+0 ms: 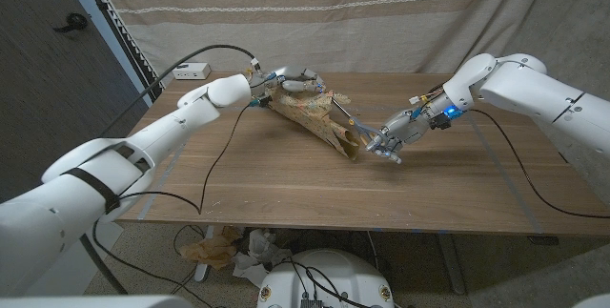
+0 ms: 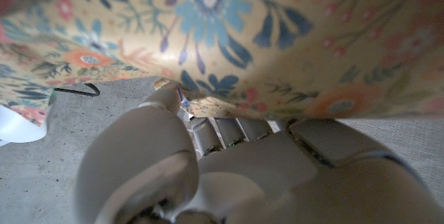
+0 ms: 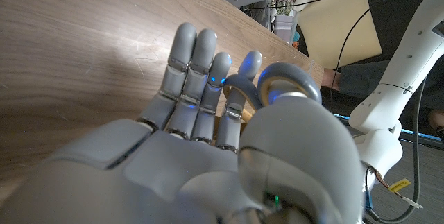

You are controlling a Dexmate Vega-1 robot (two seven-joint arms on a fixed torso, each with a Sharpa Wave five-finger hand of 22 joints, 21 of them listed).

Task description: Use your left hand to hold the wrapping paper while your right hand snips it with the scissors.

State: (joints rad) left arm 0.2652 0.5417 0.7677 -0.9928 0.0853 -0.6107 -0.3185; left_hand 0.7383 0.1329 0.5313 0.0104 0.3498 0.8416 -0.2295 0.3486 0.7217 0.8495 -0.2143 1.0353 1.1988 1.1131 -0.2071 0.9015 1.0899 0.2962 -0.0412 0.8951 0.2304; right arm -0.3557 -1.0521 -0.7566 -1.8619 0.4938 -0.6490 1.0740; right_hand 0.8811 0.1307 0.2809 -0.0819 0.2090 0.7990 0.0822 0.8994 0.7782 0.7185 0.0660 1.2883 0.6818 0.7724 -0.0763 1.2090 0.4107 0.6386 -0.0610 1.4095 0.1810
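A strip of wrapping paper [image 1: 315,119], floral outside and brown inside [image 2: 229,37], is lifted off the table's middle and slopes down to the right. My left hand [image 1: 289,87] grips its upper far end; the left wrist view shows the fingers [image 2: 208,137] tucked under the floral sheet. My right hand [image 1: 392,142] holds the scissors [image 1: 358,129] at the paper's upper right edge, with the blades pointing into the paper edge. In the right wrist view the grey handle loop [image 3: 284,80] sits around my right hand [image 3: 208,134]. How far the blades are apart is unclear.
A white power strip [image 1: 191,71] lies at the table's [image 1: 286,189] far left corner, with black cables trailing across the left side. A striped curtain hangs behind. Crumpled paper scraps [image 1: 221,247] lie on the floor below the front edge.
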